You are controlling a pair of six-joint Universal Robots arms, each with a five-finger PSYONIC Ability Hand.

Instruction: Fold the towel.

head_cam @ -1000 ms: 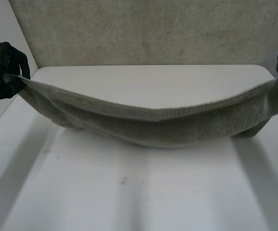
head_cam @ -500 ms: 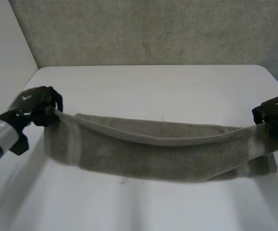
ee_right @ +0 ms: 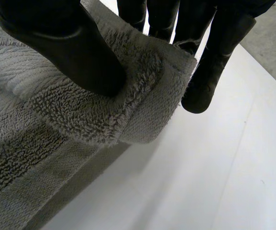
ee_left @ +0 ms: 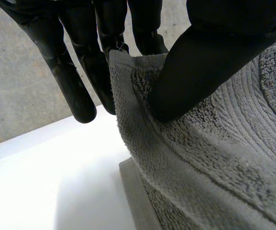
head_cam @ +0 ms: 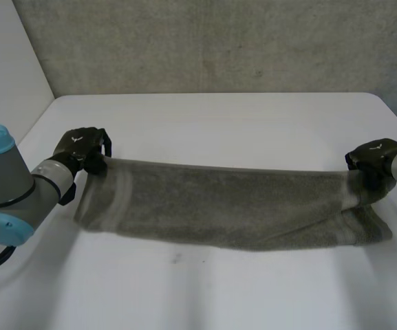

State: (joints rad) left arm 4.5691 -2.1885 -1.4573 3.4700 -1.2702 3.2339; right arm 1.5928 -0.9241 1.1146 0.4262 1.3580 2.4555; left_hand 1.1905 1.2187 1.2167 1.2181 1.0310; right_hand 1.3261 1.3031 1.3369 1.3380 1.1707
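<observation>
Grey left arm (head_cam: 19,182), light-blue caps; black left robot hand (head_cam: 81,148) and right robot hand (head_cam: 371,157), white-marked

1 towel (head_cam: 232,213) | 2 hands: left hand (head_cam: 80,148), right hand (head_cam: 371,157) | 1 table (head_cam: 219,117)

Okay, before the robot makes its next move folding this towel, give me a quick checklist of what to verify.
1. Left hand grips a towel corner, thumb pressing it against the fingers: ok.
2. Right hand pinches the corner at the opposite end the same way: ok.
3. Towel doubled lengthwise, its lower layer resting on the table: ok.
4. Towel runs straight between the hands, no bunching in the middle: ok.
5. Layers lined up: not ok, the lower layer juts out at the right hand's end.
</observation>
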